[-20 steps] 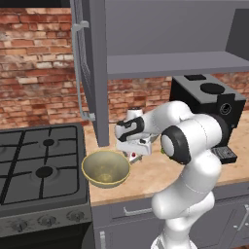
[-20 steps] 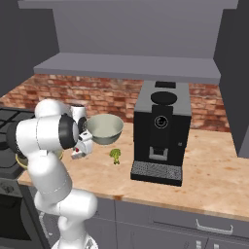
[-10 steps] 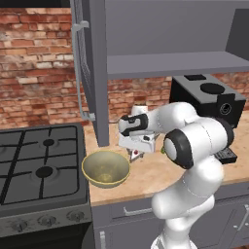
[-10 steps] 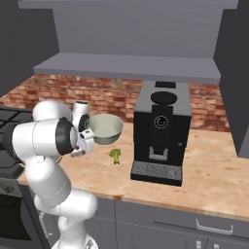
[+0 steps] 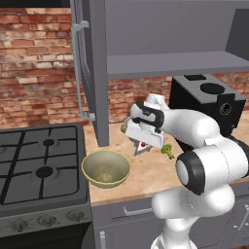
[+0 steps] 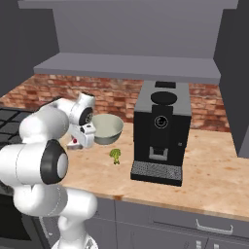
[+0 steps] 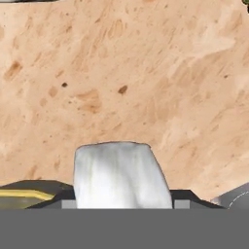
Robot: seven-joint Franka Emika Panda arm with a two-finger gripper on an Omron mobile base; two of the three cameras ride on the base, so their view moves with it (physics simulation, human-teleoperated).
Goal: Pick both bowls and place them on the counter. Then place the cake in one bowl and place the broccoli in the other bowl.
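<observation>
The cake, a small white wedge, sits between my gripper's two dark finger tips just above the beige counter. From the left, its red cherry shows under the gripper, which is shut on the cake. The yellow-tan bowl stands on the counter beside the stove, left of and nearer than the gripper. The grey-green bowl stands just behind and to the right of the gripper. The broccoli lies on the counter in front of that bowl, also seen from the left as the broccoli.
A black coffee machine stands on the counter right of the broccoli. The black gas stove lies left of the yellow-tan bowl. An open grey cabinet door hangs above the counter's left end, with a shelf over the work area.
The jaws have narrowed onto the cake and then held steady. The hand has shifted slightly. Both bowls and the broccoli stay where they were.
</observation>
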